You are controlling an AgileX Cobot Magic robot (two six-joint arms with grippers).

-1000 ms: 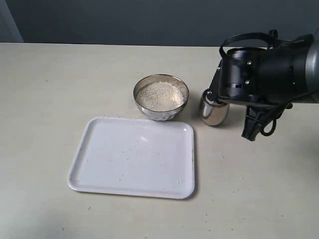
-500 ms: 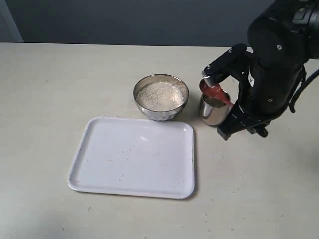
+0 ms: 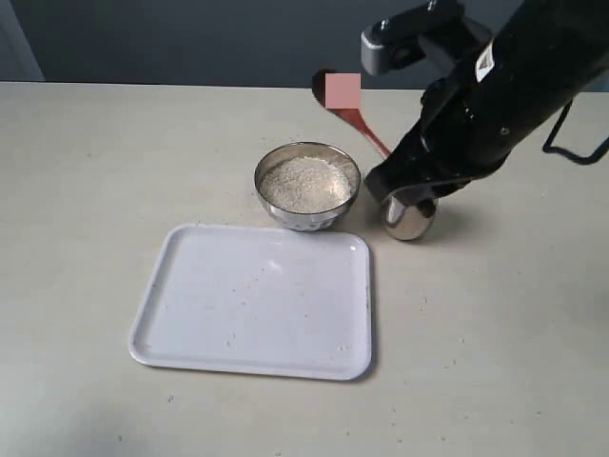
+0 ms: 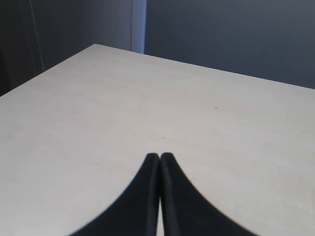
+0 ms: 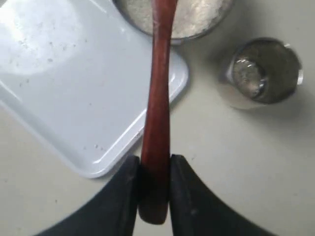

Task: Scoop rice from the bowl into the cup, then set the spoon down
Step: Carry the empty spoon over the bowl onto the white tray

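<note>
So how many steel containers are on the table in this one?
2. The bowl holding rice sits just beyond the tray's far edge. The cup stands beside the bowl, under the right arm, which partly covers it in the exterior view. No others visible.

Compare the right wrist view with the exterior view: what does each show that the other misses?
Only the right wrist view: the right end effector shut on the spoon handle, and the inside of the cup. Only the exterior view: the whole tray, the full bowl of rice, and the right arm hiding the cup's mouth. Both: spoon, cup, tray, bowl and rice.
</note>
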